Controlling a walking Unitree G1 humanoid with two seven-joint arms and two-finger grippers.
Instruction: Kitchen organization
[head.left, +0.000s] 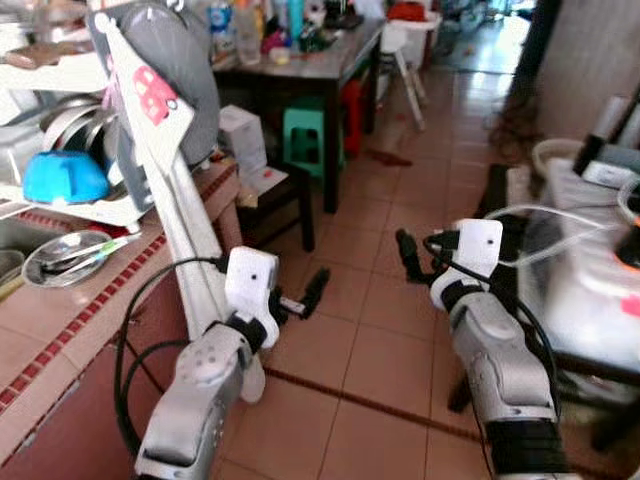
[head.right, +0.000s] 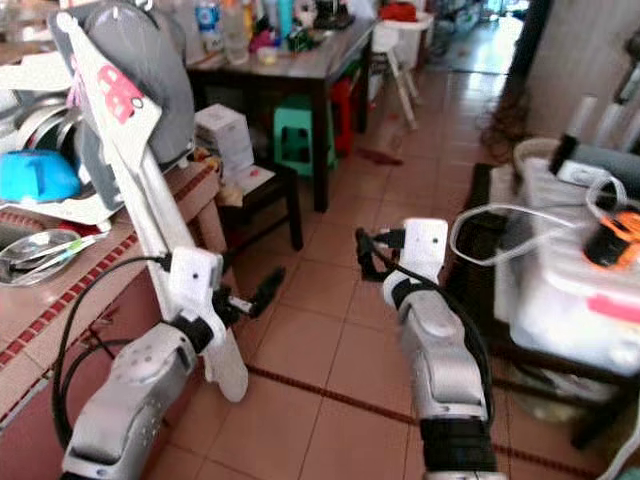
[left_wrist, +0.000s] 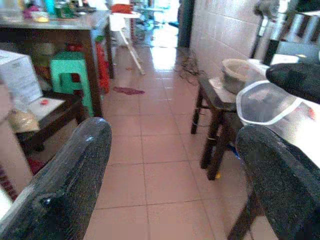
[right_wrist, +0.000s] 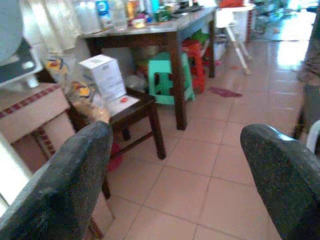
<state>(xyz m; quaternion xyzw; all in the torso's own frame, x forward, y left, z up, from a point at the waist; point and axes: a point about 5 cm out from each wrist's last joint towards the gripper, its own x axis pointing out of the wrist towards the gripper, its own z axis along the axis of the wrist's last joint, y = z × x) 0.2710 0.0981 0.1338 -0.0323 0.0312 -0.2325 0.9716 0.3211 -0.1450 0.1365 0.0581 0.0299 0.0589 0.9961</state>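
Both arms are raised in front of the body over the tiled floor (head.left: 360, 330), held clear of everything, which suits a robot walking or turning between stations rather than one reaching for a particular item. The left gripper (head.left: 305, 297) points forward with its 2 black fingers spread apart and nothing between them; the left wrist view looks down the gap to bare tiles. The right gripper (head.left: 412, 258) is level with it and likewise spread wide and empty, its wrist view facing a dark wooden table (right_wrist: 150, 32) crowded with bottles, with a green stool (right_wrist: 167, 80) and a white box (right_wrist: 102, 75) on a low dark bench beneath and beside it.

What there is to organize lies to the left of the left gripper: a tiled counter (head.left: 90, 320) carrying a blue bowl (head.left: 62, 178) in a white dish rack, and a steel dish (head.left: 62, 258) with utensils lying across it. A long white and grey folding piece (head.left: 165, 150) leans against the counter edge, just behind the left wrist. To the right of the right gripper stands a translucent plastic bin (head.left: 590, 260) on a dark stand.

Which item is meant next cannot be judged from here.
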